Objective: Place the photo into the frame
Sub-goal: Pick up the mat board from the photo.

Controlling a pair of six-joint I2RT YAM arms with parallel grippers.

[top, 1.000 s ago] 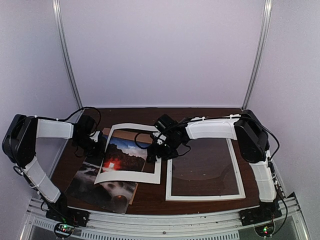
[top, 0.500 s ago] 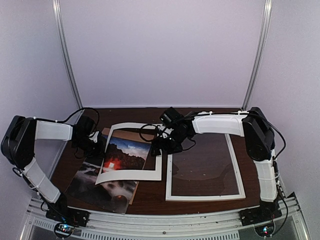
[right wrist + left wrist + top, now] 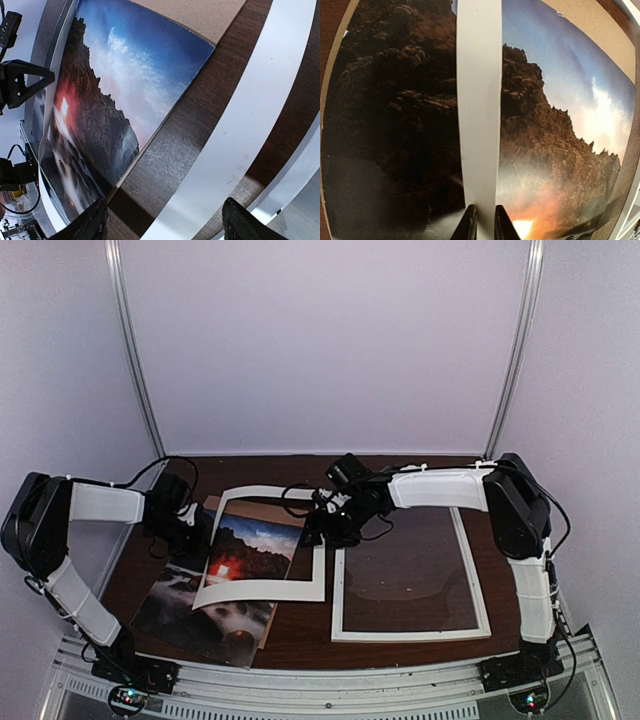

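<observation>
The photo (image 3: 250,545), a dark sunset print, lies on a brown board (image 3: 262,508) at the left of the table. A white card mat (image 3: 265,590) rests tilted over it. My left gripper (image 3: 197,530) is shut on the mat's left border. In the left wrist view that white strip (image 3: 479,100) runs into the pinched jaws (image 3: 484,222), with the photo (image 3: 545,150) underneath. My right gripper (image 3: 318,532) hovers open over the mat's right border. In the right wrist view its wide-apart fingers straddle that strip (image 3: 240,125), beside the photo (image 3: 115,75). The white frame (image 3: 410,636) lies flat to the right.
The brown board (image 3: 200,12) sticks out past the photo's far edge. Bare dark tabletop (image 3: 170,145) shows between the photo and the mat's right border. Metal rails (image 3: 320,680) run along the near edge, and pale walls close in the other sides.
My right arm has drawn back to the right and its gripper has risen a little over the mat's right border, its jaws a little narrower. The mat sits slightly farther right. The left arm has not moved.
</observation>
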